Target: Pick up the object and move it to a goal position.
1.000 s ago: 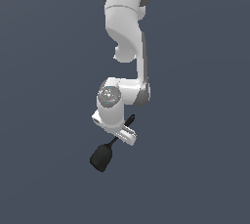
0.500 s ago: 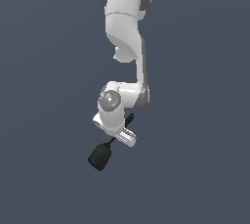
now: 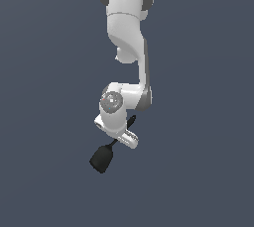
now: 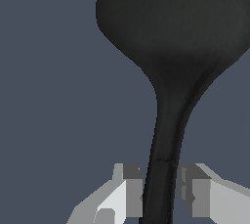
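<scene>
Your tool [image 4: 159, 196] is clamped on the black spatula's [image 3: 102, 157] thin handle, fingers [image 4: 131, 193] pressed either side; blade hangs low toward the exterior view's left.

1. Both renders are evenly lit and fairly dim, set against a flat slate-blue backdrop with no cast shadows.
2. The white arm [image 3: 130, 47] shows soft shading, brightest on its upper shells; no harsh glare.
3. The black spatula [image 4: 171, 47] has only a faint sheen.
4. Edges look slightly soft and pixelated, especially the pincer [image 4: 161, 196] fingers; no lens distortion.
</scene>
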Robot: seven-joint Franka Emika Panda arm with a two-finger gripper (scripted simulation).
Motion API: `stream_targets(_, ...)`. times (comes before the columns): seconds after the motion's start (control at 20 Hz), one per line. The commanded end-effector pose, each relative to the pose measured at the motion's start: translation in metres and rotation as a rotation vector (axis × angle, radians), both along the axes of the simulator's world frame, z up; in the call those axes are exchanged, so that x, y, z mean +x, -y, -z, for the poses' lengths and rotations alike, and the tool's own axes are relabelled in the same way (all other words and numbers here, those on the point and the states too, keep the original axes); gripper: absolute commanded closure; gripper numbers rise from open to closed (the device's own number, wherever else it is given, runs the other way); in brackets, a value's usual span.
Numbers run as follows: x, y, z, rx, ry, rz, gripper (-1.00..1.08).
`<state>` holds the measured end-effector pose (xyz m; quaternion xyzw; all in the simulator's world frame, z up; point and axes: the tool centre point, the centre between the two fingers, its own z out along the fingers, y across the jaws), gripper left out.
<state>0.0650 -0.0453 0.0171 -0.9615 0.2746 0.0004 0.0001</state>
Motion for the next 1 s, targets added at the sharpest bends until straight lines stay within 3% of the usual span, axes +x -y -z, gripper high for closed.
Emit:
stream_targets(0.0,0.001,-0.001,-0.003,0.000,0.002,0.002,1.08)
stream_targets(0.45,0.007,-0.019,-0.048,-0.004,0.028,0.047,1.08)
stream_targets(0.95,0.023,-0.061,-0.160,-0.015,0.089,0.156,1.08)
